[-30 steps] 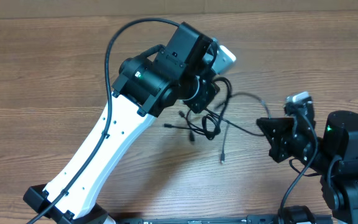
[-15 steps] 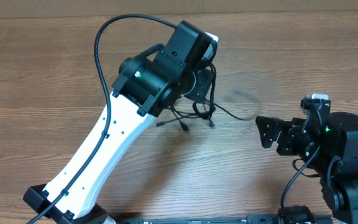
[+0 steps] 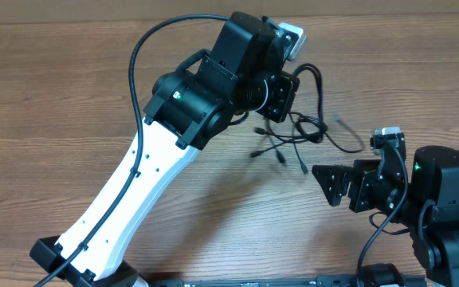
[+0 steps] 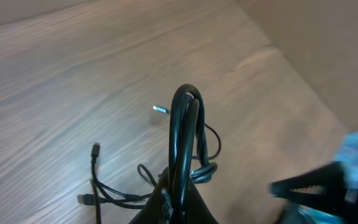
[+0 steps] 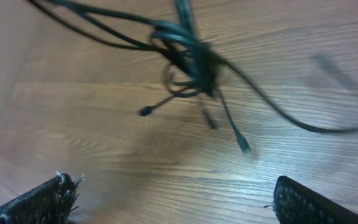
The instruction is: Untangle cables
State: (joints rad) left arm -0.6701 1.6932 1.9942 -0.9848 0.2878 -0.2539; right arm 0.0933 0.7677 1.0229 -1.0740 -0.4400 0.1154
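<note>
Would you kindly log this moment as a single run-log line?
left fingers: shut on cables | right fingers: open, empty | cables: knotted clump, plug tips loose

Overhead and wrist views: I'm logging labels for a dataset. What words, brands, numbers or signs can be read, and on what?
None can be read. The cables, the table, the left arm and the right arm carry no legible print; the arms show only small green lights.

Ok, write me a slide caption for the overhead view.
Left gripper shut on the tangled cables over the wooden table; right gripper open, apart from them.
</note>
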